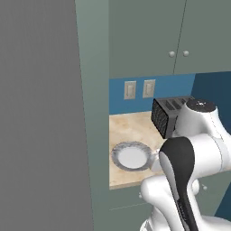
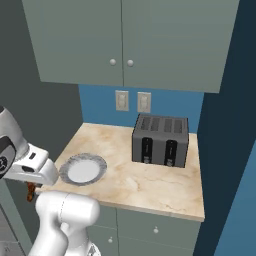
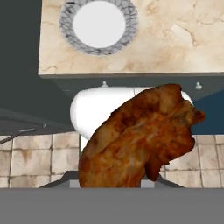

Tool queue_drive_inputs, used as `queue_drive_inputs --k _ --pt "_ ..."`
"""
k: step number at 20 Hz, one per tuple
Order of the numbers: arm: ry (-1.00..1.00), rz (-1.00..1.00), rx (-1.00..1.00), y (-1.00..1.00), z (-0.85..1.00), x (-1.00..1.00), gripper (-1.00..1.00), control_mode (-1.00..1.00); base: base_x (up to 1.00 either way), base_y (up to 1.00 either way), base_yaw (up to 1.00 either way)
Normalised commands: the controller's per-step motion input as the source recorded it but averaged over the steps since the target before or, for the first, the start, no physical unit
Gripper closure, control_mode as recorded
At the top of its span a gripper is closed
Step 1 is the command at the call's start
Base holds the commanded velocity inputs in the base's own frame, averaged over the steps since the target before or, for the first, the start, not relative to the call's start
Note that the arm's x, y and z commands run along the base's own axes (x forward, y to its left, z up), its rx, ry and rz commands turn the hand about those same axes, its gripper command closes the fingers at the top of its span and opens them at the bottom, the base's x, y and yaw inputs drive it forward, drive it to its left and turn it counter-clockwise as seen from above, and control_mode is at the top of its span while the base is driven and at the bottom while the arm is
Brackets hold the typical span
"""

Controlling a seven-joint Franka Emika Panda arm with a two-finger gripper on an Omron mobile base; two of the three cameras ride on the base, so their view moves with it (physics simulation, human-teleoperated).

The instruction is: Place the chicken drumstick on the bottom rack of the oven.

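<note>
Drumstick (image 3: 140, 135) fills near field of hand view, evidently clamped in end effector (image 2: 31, 191), hanging off tabletop edge above tiled floor (image 3: 30, 159). Beyond: plate (image 3: 99, 25) bare on tabletop (image 3: 175, 39); toaster (image 2: 161, 140) near wall. Likely mid-carry toward oven.

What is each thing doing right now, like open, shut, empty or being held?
chicken drumstick: held up in the jaws, off the counter, over the tiled floor.
gripper: shut on the drumstick.
plate: empty, flat on the counter.
toaster: upright on the counter, nothing seen in its slots.
upper cabinet doors: shut.
</note>
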Motion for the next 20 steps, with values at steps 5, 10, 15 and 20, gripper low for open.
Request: queue_drive_inputs --k 5,10,15,20 --pt "0.0 0.08 0.0 -0.59 0.0 0.47 1.0 -1.0 0.0 0.0 0.0" --pt "-0.01 0.0 0.0 -0.18 0.0 0.13 1.0 -1.0 0.0 0.0 0.0" --pt "0.0 0.0 0.0 0.0 0.0 0.0 1.0 -1.0 0.0 0.0 0.0" --pt "0.0 0.0 0.0 0.0 0.0 0.0 1.0 -1.0 0.0 0.0 0.0"
